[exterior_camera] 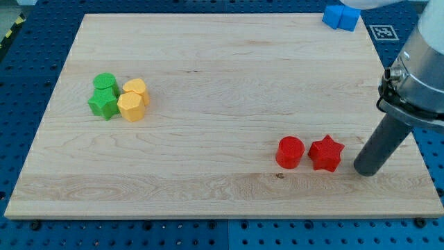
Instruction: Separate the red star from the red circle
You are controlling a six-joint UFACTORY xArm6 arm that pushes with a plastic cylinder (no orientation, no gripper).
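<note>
Camera view shows a pale wooden surface (222, 104) lying on a blue perforated base (28, 62), with a black-and-white marker tag (382, 32) past its top right corner. A blue block (340, 17) sits at the surface's top edge, toward the view's right. At the view's left, a green cylinder (105, 82), a green star (104, 104) and two yellow blocks (133, 101) huddle together, touching. Low on the view's right, the red circle (290, 152) and the red star (326, 153) lie side by side, just about touching. The end effector is a plain dark rod with nothing to open and holding nothing; my tip (367, 169) rests just right of the red star, apart from it.
</note>
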